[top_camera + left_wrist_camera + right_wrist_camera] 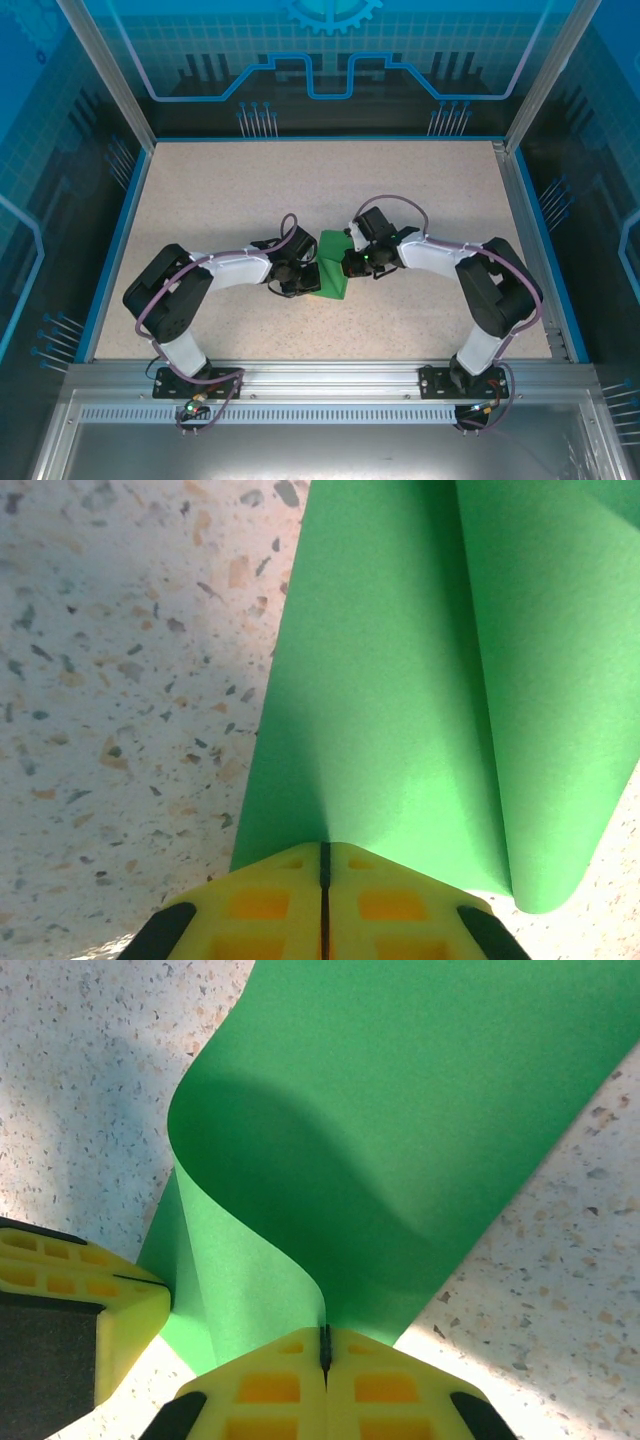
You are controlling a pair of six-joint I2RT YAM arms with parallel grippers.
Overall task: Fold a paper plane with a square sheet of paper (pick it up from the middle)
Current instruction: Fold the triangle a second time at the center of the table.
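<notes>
The square sheet of paper (331, 284) is bright green and lies bent at the middle of the table, between my two grippers. My left gripper (300, 281) is shut on its left edge; in the left wrist view the yellow fingertips (290, 880) meet on the sheet (390, 680), whose right part curls over in a soft fold. My right gripper (352, 263) is shut on the opposite edge. In the right wrist view the sheet (400, 1110) rises in a curve from the pinch (324, 1332), with a left-gripper finger (95, 1305) close by. The paper plane is out of view.
The speckled tabletop (250, 190) has a blue raised rim (112, 245) at left, right and back, with clear panels above. An aluminium rail (320, 375) carrying both arm bases runs along the near edge. Both arms reach inward and almost meet at the centre.
</notes>
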